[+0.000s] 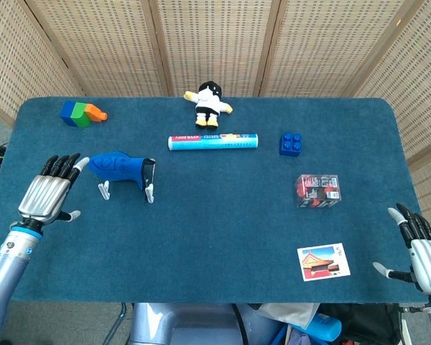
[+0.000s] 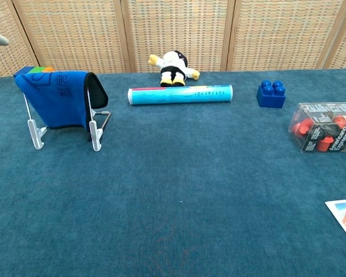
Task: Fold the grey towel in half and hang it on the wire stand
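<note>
Head view: towel (image 1: pixel 119 166) draped over stand (image 1: pixel 149 191), just right of empty, spread left hand (image 1: pixel 49 192); right hand (image 1: pixel 425 250), open and empty, well apart.

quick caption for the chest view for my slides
Folded towel draped over the wire stand on a blue table, with a plush doll, tube and blue brick behind.
</note>
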`<state>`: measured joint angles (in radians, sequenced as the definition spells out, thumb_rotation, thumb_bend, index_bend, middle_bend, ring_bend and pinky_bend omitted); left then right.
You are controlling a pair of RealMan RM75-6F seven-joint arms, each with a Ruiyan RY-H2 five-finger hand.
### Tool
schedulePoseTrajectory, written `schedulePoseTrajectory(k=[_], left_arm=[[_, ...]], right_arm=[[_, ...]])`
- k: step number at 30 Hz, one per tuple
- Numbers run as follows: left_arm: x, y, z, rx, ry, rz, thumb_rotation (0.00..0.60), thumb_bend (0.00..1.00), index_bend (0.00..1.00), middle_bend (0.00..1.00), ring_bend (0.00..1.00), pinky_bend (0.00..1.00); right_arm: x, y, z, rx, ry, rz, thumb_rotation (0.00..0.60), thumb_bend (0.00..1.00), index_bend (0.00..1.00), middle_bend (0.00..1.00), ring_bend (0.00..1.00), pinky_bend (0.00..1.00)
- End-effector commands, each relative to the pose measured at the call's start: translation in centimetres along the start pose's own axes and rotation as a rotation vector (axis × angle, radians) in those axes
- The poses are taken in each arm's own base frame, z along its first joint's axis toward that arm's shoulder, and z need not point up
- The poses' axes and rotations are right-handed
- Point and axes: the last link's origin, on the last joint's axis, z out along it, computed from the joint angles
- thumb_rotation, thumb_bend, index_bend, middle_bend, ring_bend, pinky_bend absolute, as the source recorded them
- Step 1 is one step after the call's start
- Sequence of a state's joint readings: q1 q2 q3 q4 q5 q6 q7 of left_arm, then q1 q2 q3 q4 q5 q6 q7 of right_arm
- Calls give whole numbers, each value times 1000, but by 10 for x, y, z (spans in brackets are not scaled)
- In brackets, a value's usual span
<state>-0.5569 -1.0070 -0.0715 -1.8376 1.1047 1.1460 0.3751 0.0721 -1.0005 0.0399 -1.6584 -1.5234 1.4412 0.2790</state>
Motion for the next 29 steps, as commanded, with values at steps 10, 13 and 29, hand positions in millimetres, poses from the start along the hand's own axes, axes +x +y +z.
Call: schedulePoseTrajectory(k=[10,13,29], left_arm=[[-8,-46,-44,42,190,-107,600,53,0,0,0,0],[-15,-55,-60,76,217,-116,600,53,0,0,0,0],[-43,-65,-132,203,258,-101,600,54,0,0,0,0]], right_arm=[[0,-1,-1,6,8,-4,600,0,0,0,0,0],[0,-2,-2,10,12,-7,600,0,0,0,0,0],[-5,-9,-6,15,133,-132,600,0,0,0,0,0]])
